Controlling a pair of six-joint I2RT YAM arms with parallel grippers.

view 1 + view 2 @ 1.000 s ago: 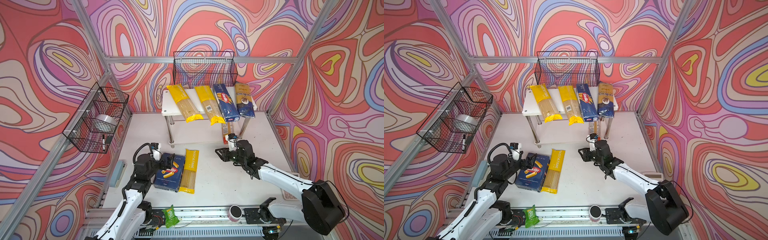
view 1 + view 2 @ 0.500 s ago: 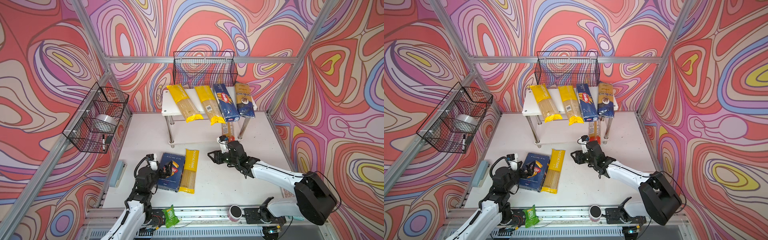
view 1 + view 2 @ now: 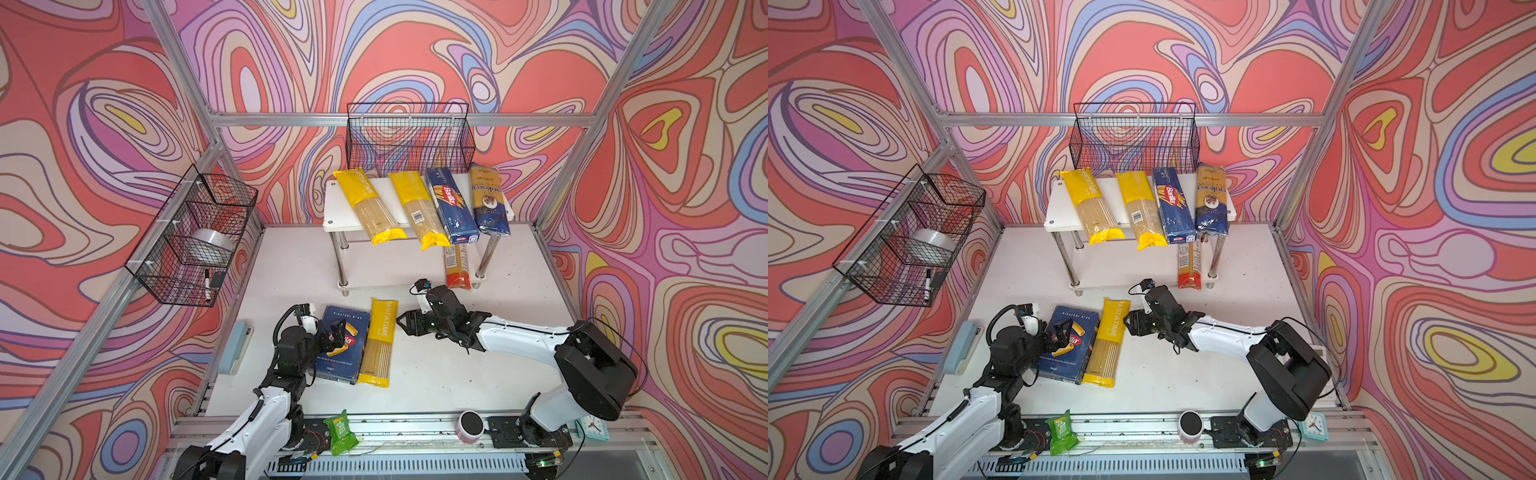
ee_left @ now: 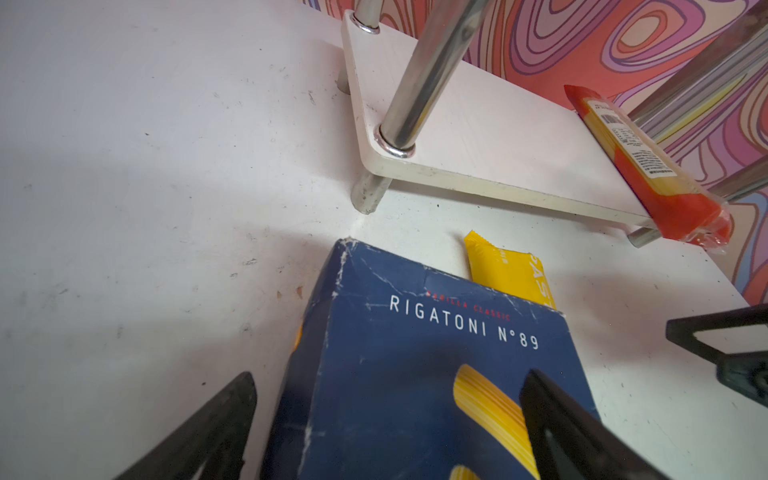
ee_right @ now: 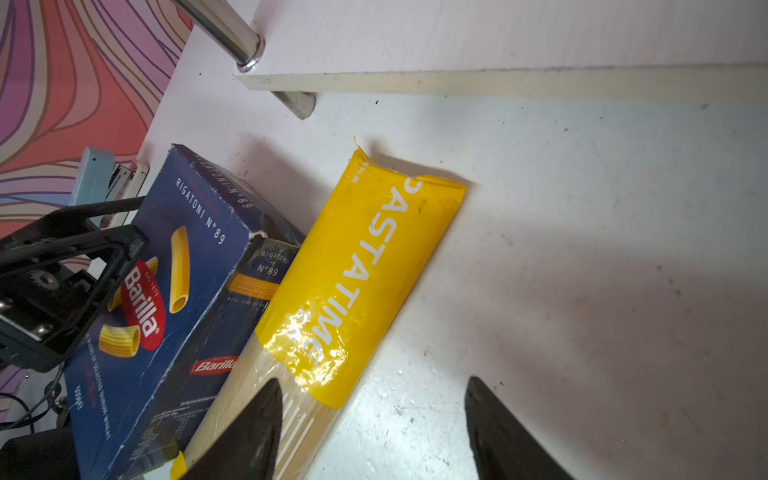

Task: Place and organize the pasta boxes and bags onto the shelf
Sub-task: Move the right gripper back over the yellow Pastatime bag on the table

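**Inspector:** Nearest items?

**Operator:** My left claw (image 3: 335, 332) hangs over the rigatoni box (image 3: 347, 365), jaws apart; one finger is off its left edge, one is over its face; the box lies on the table (image 3: 436, 374); a yellow-ended bag (image 3: 380, 345) touches its right side.

**Inspector:** Right claw?

**Operator:** My right claw (image 3: 404, 326) is spread, empty, at that bag's right edge.

**Inspector:** Beyond?

**Operator:** The shelf (image 3: 334, 210) stands far centre; a red-ended bag (image 3: 457, 266) lies at the right end of the lower board; on top, left to right: second yellow-ended bag (image 3: 368, 203), third yellow-ended bag (image 3: 419, 212), spaghetti box (image 3: 451, 203), dark blue bag (image 3: 488, 199).
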